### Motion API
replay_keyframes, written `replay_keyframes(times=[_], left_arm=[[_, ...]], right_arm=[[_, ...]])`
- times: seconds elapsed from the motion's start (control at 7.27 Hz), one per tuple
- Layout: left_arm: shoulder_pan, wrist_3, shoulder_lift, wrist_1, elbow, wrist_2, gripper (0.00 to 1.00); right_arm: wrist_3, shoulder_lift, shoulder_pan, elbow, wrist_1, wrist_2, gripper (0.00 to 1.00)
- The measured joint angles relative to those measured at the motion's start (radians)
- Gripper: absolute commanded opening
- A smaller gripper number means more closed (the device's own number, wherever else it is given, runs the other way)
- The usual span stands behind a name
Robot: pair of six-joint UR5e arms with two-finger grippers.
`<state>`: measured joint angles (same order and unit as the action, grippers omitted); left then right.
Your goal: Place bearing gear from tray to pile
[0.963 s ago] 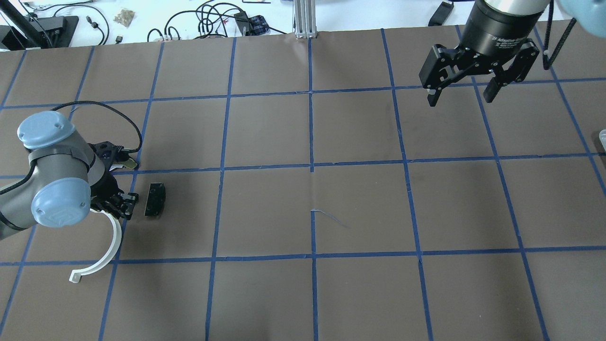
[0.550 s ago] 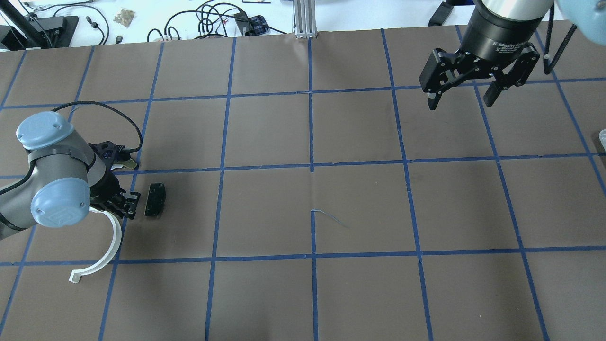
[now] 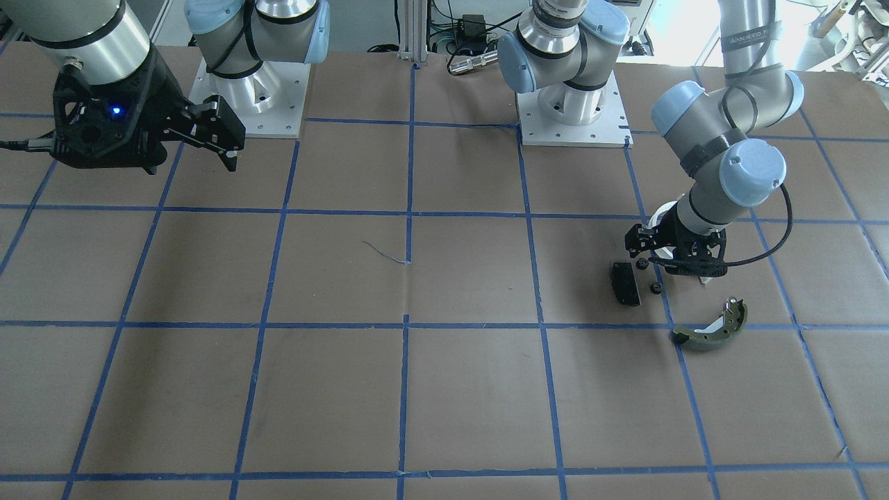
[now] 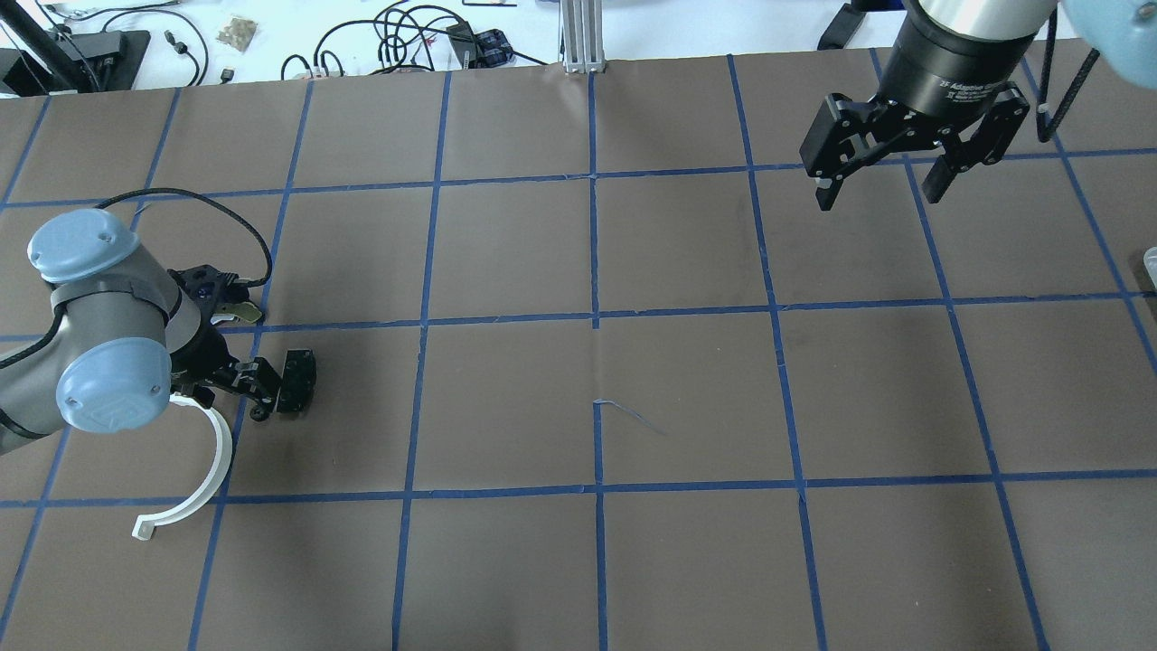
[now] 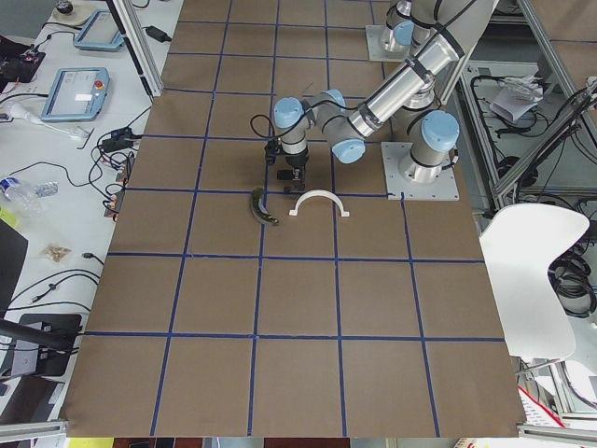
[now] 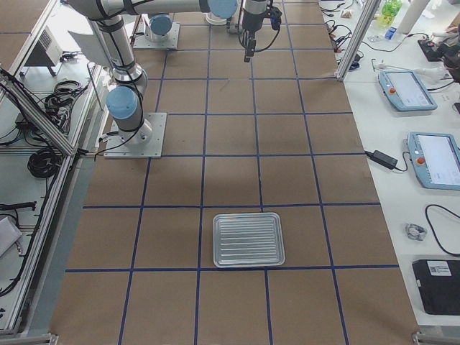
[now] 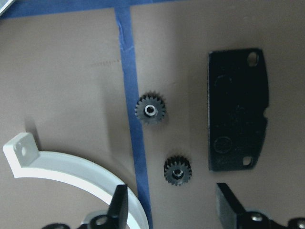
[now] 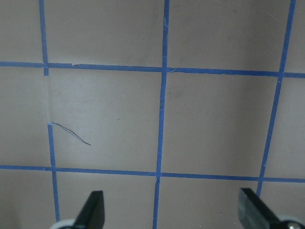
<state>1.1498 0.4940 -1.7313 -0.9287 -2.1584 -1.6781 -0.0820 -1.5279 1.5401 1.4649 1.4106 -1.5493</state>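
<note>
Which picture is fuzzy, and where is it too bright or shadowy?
Left wrist view: the left gripper at the bottom edge is blurry, the gears sharper. Front-facing view: white glare in the top right corner, and a soft shadow on the table at left.

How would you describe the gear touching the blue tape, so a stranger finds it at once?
Look below the left gripper, between the white half-ring and the black pad. Of two small black gears there, the farther gear overlaps the blue tape; the nearer gear lies clear of it.
</note>
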Motion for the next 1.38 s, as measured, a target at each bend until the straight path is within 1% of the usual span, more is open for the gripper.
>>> replay_keyframes(times=[0.14,0.28,0.41,0.55,0.69,0.83,0.96,1.1,1.24,1.38], left_arm=[[0.007,-0.005,0.02,-0.028,0.022,0.022,1.0],[0.022,-0.02,0.04,-0.119,0.085,0.054,1.0],[0.062,-0.07,0.052,-0.276,0.202,0.071,0.99],[0.135,-0.16,0.062,-0.438,0.342,0.078,1.0],[0.229,-0.26,0.072,-0.569,0.473,0.081,1.0],[0.334,-0.36,0.075,-0.662,0.587,0.078,1.0],[0.436,-0.438,0.079,-0.704,0.656,0.072,1.0],[0.513,-0.507,0.087,-0.715,0.674,0.07,1.0],[0.552,-0.585,0.096,-0.715,0.667,0.072,1.0],[0.567,-0.646,0.109,-0.713,0.656,0.073,1.0]], right_arm=[[0.0,0.0,0.0,0.0,0.0,0.0,1.0],[-0.001,0.0,0.0,0.0,0.001,0.0,1.0],[-0.002,0.0,0.0,0.0,0.001,0.0,1.0],[-0.002,0.0,0.0,0.001,0.001,0.0,1.0],[-0.002,0.0,0.0,0.001,0.001,-0.001,1.0],[-0.001,0.0,0.0,0.002,0.001,-0.001,1.0],[-0.001,0.0,0.0,0.003,0.001,-0.001,1.0],[-0.001,0.0,0.0,0.003,0.001,-0.001,1.0],[-0.001,0.0,0.0,0.003,0.001,-0.001,1.0],[-0.001,-0.001,0.0,0.003,0.001,-0.001,1.0]])
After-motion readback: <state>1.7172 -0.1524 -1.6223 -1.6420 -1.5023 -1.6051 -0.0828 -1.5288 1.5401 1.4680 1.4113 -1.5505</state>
